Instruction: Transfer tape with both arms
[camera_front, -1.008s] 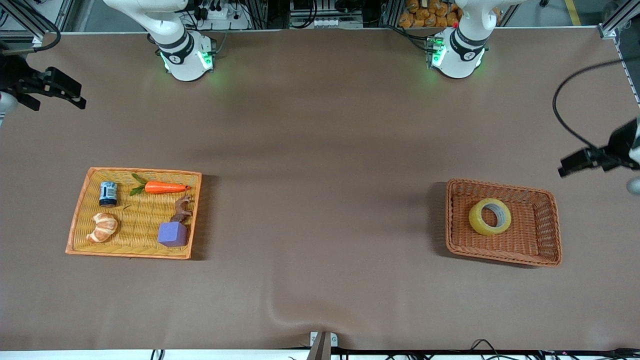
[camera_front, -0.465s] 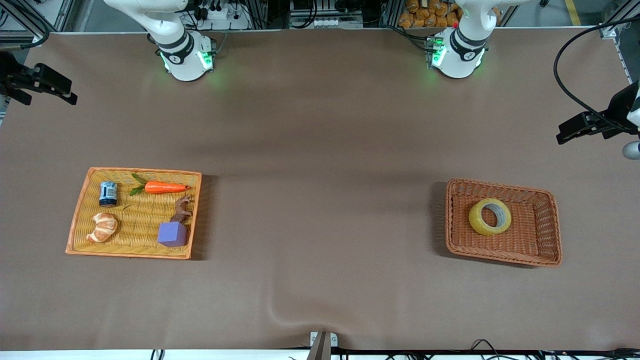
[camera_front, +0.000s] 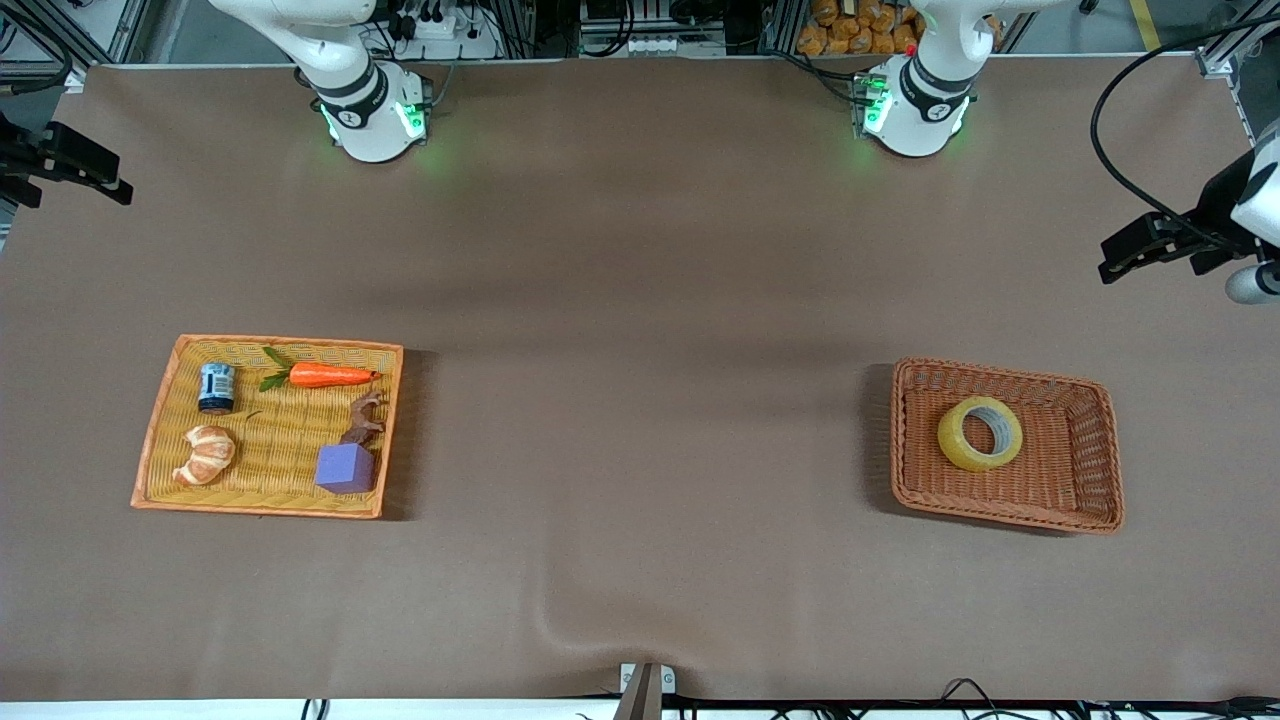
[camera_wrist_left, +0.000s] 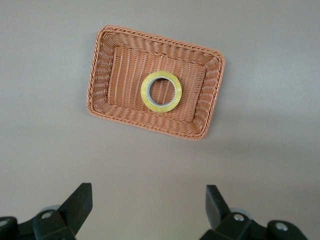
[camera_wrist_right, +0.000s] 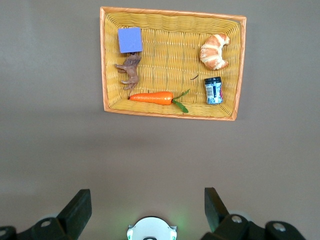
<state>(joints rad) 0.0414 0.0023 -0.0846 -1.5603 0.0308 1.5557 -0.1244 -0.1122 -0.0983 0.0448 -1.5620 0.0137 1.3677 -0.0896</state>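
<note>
Yellowish tape (camera_front: 980, 433) is lying in wicker basket (camera_front: 1090, 505) | left gripper (camera_wrist_left: 149, 212) is held spread | right gripper (camera_wrist_right: 145, 212) is held spread

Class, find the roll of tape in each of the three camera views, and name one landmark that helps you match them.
Front view: the tape lies flat in the brown wicker basket, toward the left arm's end of the table.
Left wrist view: the tape lies mid-basket, seen from above.
Right wrist view: not in it; only the yellow tray shows.
Shared landmark: the brown wicker basket, in front and left wrist views.

Both arms' upper links run off the top edge; the can's (camera_front: 216, 387) label is unreadable.
</note>
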